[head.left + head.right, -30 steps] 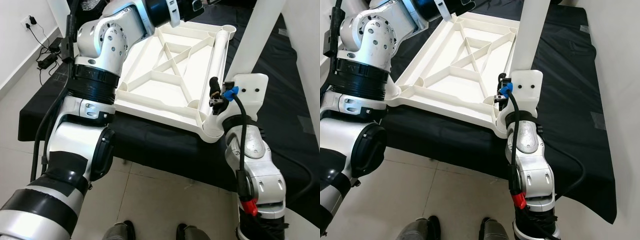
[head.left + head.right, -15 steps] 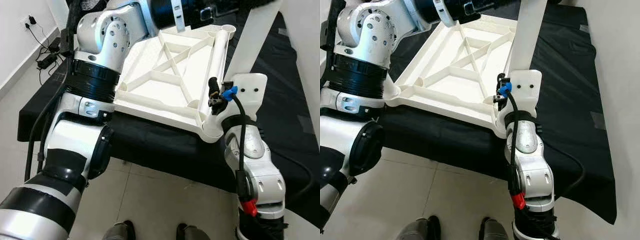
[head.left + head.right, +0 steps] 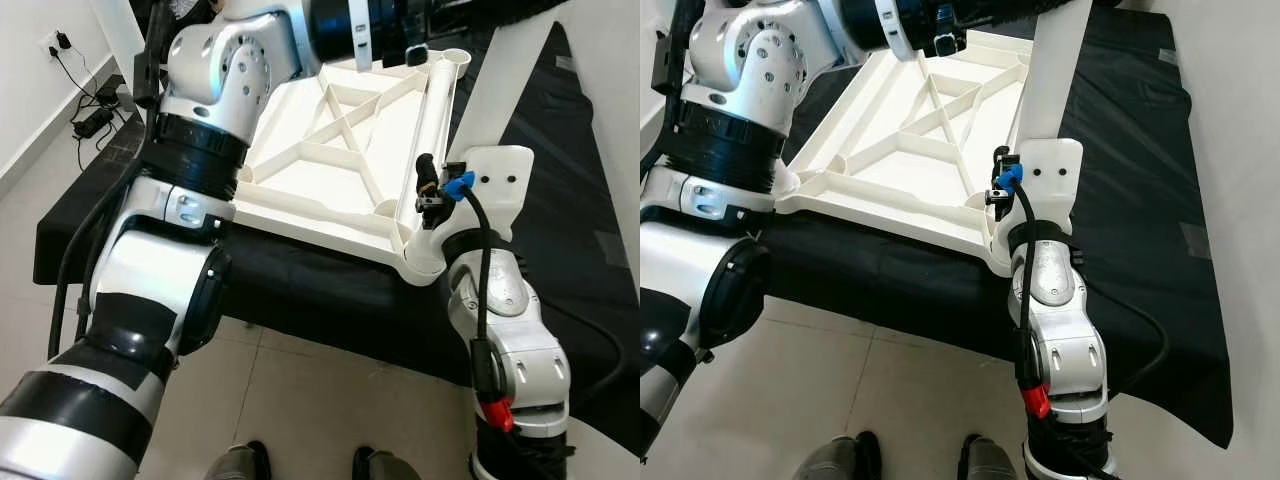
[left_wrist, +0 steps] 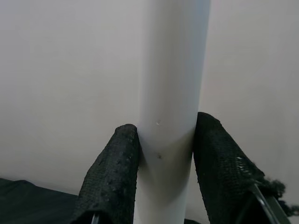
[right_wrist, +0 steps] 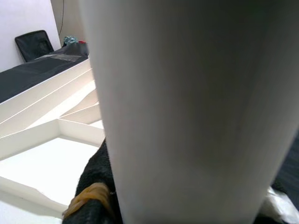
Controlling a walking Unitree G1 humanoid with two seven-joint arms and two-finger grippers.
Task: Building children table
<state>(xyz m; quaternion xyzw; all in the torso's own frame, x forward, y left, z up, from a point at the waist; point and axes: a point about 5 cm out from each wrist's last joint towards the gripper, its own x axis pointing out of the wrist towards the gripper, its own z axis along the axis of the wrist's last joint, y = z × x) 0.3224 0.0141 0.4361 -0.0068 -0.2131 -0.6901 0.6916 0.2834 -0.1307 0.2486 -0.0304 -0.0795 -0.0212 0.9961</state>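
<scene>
The white tabletop (image 3: 300, 120) lies upside down on a black-covered table, its ribs facing up. A white table leg (image 3: 500, 90) stands tilted above the near right corner socket (image 3: 425, 262). My right gripper (image 3: 478, 150) is shut on the leg's lower part; one black finger (image 5: 93, 186) shows beside the tube. My left arm reaches across the tabletop from the left. The left gripper (image 4: 166, 135) is shut on the leg higher up, with a black finger (image 4: 117, 168) pressed on each side of it.
The black cloth (image 3: 300, 290) hangs over the table's near edge. A power strip and cables (image 3: 95, 120) lie on the tiled floor at the left, below a wall socket (image 3: 55, 42). My feet (image 3: 240, 462) stand close to the table. Another socket (image 3: 456, 58) sits at the far right corner.
My left arm has moved and turned a little, and its gripper is still at the upper part of the leg. The right arm and the leg have barely moved.
</scene>
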